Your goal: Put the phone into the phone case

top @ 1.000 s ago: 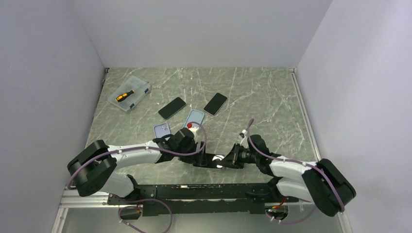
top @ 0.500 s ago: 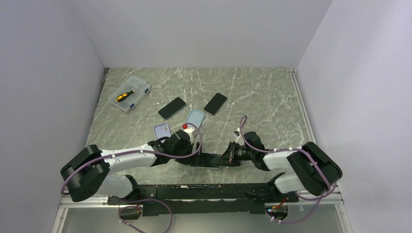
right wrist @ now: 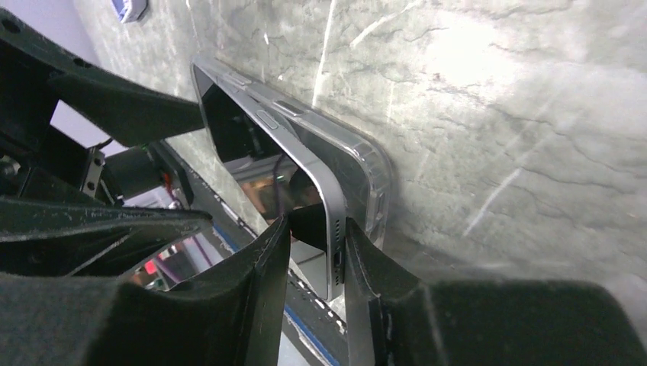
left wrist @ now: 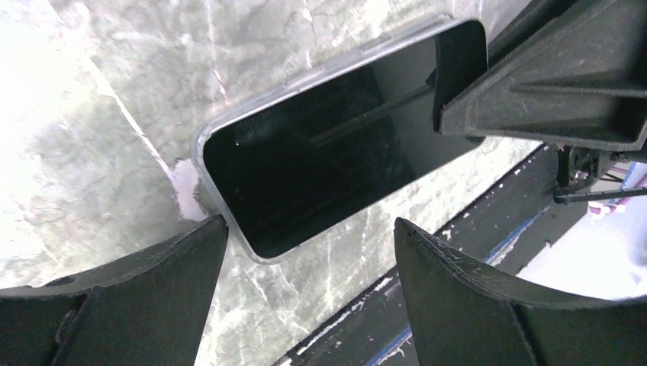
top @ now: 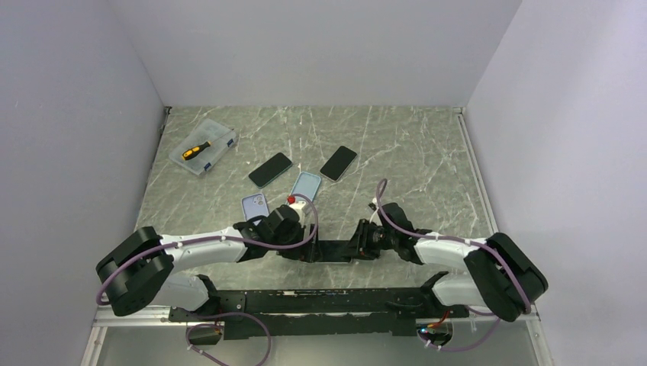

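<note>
A black phone (top: 329,250) lies near the table's front edge, inside a clear phone case (left wrist: 197,149). In the left wrist view the phone (left wrist: 328,145) shows its dark screen. My left gripper (left wrist: 310,223) is open, with its fingers on either side of the phone's near corner and apart from it. In the top view the left gripper (top: 305,252) is at the phone's left end and the right gripper (top: 355,248) at its right end. My right gripper (right wrist: 317,223) straddles the phone's silver end (right wrist: 332,229), jaws slightly parted with a gap on the screen side. The case (right wrist: 370,171) sits behind that end.
Two more dark phones (top: 270,169) (top: 338,162) lie mid-table, with two pale blue cases (top: 306,184) (top: 254,205) nearer the arms. A clear box holding a screwdriver (top: 204,146) sits at the back left. The black base rail (top: 320,299) runs just below the phone.
The right gripper has barely moved and its jaws have parted from shut. The left arm shifted slightly left and stayed open.
</note>
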Available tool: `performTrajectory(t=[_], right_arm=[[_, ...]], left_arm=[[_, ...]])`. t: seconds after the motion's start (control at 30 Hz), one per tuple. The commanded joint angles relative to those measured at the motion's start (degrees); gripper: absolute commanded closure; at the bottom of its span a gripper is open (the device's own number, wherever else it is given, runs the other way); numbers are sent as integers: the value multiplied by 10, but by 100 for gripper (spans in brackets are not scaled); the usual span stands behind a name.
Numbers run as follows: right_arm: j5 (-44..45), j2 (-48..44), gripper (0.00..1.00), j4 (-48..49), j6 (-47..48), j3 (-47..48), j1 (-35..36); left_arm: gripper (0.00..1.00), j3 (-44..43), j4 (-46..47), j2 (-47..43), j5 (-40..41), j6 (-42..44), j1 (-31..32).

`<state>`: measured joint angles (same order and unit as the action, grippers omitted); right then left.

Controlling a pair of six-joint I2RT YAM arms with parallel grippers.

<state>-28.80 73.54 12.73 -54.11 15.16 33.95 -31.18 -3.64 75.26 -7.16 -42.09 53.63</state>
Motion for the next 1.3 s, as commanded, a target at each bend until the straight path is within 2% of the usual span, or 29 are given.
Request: performTrajectory(t=[0.0,0.37,0.83,1.07,1.27], right_arm=[[102,-31,67,-131,50,27,1],[150,-89,62,-255,94,93,5],[218,-104,60,-363,138,177,30],[249,-90,71,-372,152,178,35],[250,-78,74,-359,152,171,40]], left_arm=[[14,5,19,6,-43,-22,12],[14,6,24,6,-43,-24,11],[14,2,31,12,-46,-23,12],[15,-26,21,35,-43,-8,11],[16,-56,5,52,-40,4,11]])
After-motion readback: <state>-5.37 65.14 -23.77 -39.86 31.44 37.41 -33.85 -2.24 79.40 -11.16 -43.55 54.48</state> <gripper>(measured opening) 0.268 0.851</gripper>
